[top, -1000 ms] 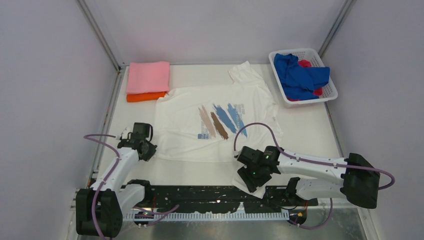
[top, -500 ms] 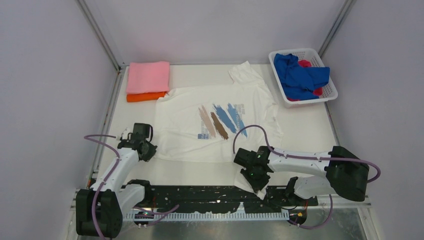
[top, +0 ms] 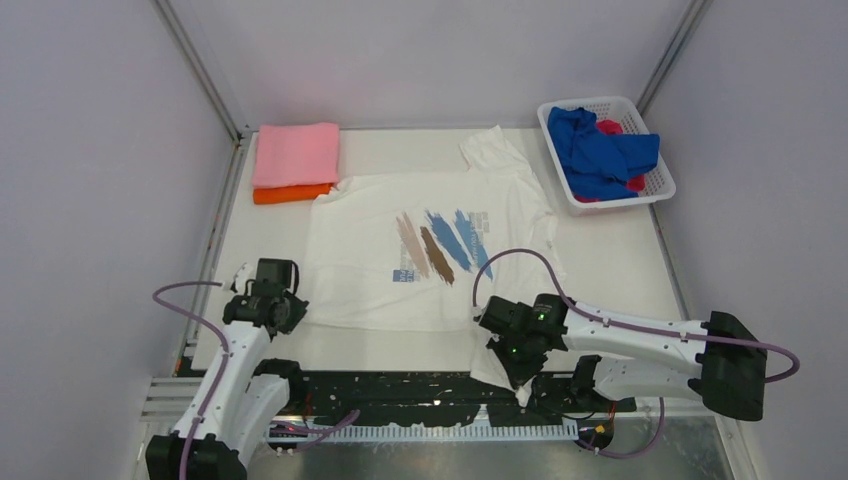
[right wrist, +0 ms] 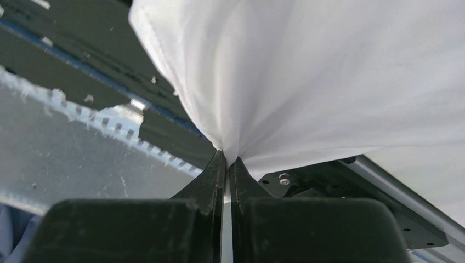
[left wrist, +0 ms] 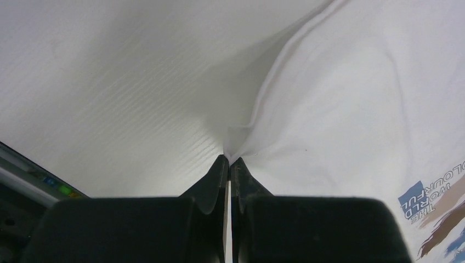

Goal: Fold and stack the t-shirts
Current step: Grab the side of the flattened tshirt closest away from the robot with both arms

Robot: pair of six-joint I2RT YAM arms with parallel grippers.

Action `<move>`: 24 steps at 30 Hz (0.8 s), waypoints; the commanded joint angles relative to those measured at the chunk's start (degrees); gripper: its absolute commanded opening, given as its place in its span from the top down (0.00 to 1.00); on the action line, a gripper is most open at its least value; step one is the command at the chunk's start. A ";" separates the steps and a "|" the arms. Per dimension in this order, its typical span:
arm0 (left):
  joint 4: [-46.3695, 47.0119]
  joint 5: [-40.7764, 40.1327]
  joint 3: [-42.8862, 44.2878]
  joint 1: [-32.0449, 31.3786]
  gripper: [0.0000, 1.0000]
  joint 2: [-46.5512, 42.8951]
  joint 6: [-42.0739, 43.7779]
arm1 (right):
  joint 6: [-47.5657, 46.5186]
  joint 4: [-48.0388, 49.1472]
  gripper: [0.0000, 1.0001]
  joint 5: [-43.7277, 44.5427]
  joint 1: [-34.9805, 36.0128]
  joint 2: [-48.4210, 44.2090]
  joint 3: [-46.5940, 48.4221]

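The top view is bright and evenly lit by soft light from above; the walls (top: 100,150) carry a faint violet cast. Shadows are weak, with only thin ones under the arms (top: 620,328). The white shirt (top: 360,230) barely stands out from the white table (top: 620,270). In both wrist views the jaws at the bottom edge are dark and soft-focused. In the left wrist view a grey shadow runs beside the shirt's edge at centre; in the right, the cloth nearly washes out at upper right.
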 commanded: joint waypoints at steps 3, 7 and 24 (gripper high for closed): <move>-7.18 -0.91 -1.41 0.31 1.00 -5.90 0.35 | 2.27 -3.97 0.95 -9.09 3.40 -4.52 2.23; -6.93 0.09 -2.13 0.35 1.00 -7.47 0.12 | 3.31 -3.41 0.95 -6.54 3.45 -4.74 2.34; -0.45 4.11 9.03 0.38 1.00 4.87 2.98 | -14.19 1.53 0.95 2.49 -22.01 1.97 16.93</move>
